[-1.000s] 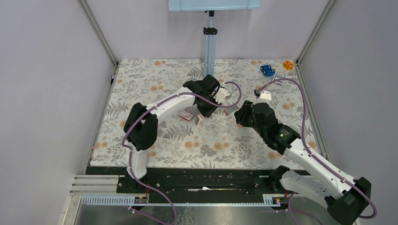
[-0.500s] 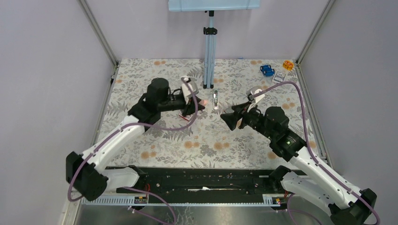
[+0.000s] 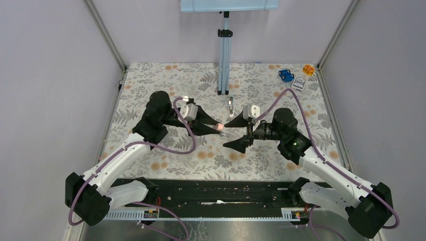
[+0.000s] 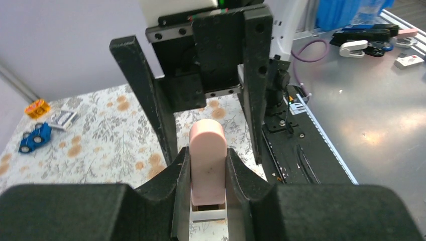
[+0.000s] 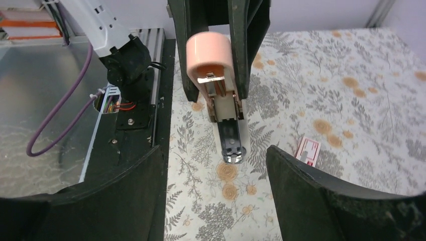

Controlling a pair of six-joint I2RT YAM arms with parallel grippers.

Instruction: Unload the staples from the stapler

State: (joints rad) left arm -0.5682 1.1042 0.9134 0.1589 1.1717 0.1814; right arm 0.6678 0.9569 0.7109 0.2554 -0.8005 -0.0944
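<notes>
Left gripper (image 3: 216, 126) swung toward centre, jaws clamped on pink stapler (image 4: 207, 160), held off mat. Right gripper (image 3: 232, 134) turned facing it, jaws spread wider than before.

Floral tabletop (image 3: 150, 80) w/ orange blooms under left gripper (image 3: 216, 126). Metal pole (image 3: 224, 60) beyond it, pale blue panel (image 3: 228, 5) atop. Lilac walls (image 3: 50, 75) L, R & back. Black rail (image 3: 211, 188) in front of gripper.
</notes>
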